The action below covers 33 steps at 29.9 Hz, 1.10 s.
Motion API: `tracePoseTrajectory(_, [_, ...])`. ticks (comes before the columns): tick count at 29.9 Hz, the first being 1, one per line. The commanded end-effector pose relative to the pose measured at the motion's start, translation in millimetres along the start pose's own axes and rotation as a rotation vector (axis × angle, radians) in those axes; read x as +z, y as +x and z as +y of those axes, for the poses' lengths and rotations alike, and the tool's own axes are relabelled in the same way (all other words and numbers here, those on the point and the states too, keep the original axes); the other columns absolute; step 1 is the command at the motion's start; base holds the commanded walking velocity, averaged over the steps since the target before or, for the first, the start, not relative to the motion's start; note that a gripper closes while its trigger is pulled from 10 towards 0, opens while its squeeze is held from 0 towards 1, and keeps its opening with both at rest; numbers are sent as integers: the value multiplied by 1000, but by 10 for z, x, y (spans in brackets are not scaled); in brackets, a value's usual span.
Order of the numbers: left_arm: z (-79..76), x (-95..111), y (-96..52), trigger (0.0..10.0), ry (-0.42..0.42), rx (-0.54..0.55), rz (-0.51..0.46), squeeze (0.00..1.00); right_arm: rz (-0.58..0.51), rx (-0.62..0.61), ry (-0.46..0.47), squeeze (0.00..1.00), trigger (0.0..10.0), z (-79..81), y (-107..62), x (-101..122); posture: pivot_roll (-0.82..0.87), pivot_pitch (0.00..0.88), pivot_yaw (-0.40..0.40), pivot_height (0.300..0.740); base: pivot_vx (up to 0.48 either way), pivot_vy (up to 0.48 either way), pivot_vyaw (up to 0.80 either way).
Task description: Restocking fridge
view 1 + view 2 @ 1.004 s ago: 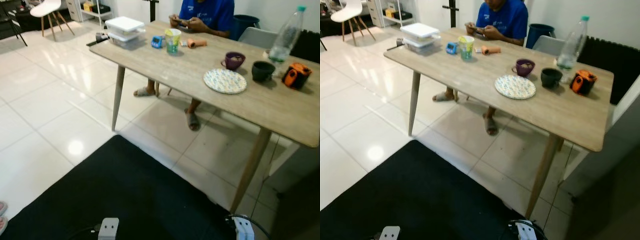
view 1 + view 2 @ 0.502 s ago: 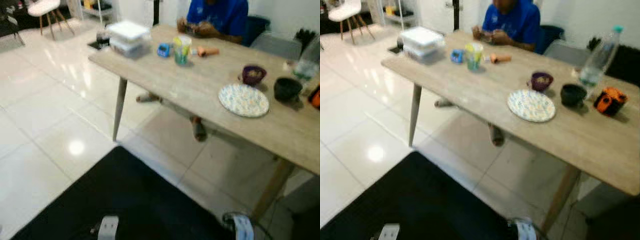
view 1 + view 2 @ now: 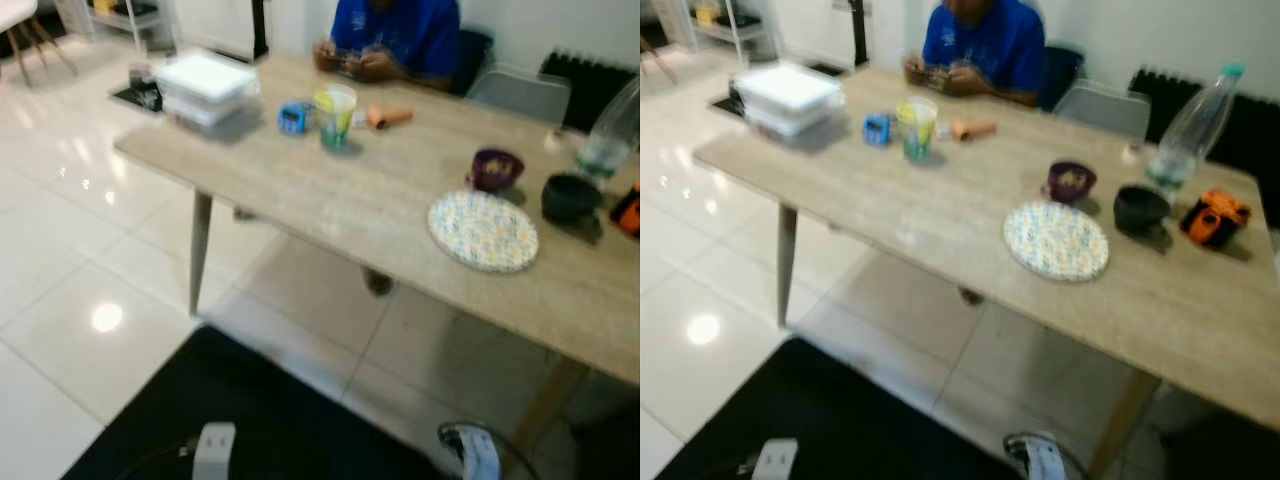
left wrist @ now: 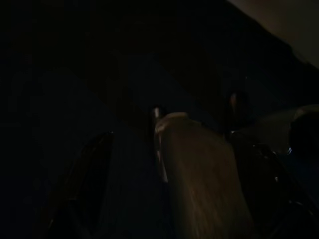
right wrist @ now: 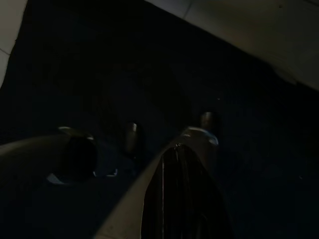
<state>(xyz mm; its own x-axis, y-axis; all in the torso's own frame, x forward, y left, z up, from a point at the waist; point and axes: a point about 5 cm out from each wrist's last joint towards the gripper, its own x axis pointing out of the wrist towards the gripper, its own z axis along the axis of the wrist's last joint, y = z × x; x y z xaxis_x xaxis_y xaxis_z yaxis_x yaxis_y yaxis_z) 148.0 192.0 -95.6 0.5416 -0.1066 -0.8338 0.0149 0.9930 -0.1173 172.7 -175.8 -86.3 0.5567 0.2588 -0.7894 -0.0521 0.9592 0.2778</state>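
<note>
As the camera has swung nearer the table (image 3: 940, 240), both arms hang idle, grip state indiscernible.

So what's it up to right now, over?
Both arms hang idle over the black mat. Facing the wooden table: water bottle, plate, cups. Person seated at the far side.

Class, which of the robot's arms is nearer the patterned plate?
Right. The right arm hangs low, below the plate at the table's edge; the left arm hangs farther left.
</note>
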Motion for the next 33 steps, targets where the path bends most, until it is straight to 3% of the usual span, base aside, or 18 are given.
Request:
tracePoseTrajectory(1, [-3,-112,-21,10000,-2,-8,42,0,48,-16,25,0,10000,-45,-45,-165,-66,96,-23,740,0,-307,0])
tracePoseTrajectory(8, [-7,-141,-27,10000,12,-11,56,0,52,-15,19,0,10000,-44,-46,-172,-67,93,-23,740,0,-465,0])
tracePoseTrajectory(21, [-7,-110,-19,10000,-11,-3,40,0,54,-2,-9,0,10000,-31,-39,-155,-67,93,-21,740,0,0,0])
tracePoseTrajectory(27, [-9,-119,-21,10000,-13,-2,41,0,53,11,-66,0,10000,-25,-35,-128,-65,95,-19,740,0,0,0])
tracePoseTrajectory(28, [-5,-119,-22,10000,-11,-2,41,0,31,56,-156,0,10000,21,-8,-18,-65,100,-17,740,0,0,0])
tracePoseTrajectory(29, [-3,-115,-22,10000,-9,-3,40,0,11,78,-183,0,10000,43,6,54,-67,98,-17,740,0,0,0])
tracePoseTrajectory(33, [2,-108,-21,10000,-7,-1,38,0,-62,146,-189,0,10000,92,30,279,-67,98,-17,740,0,0,0])
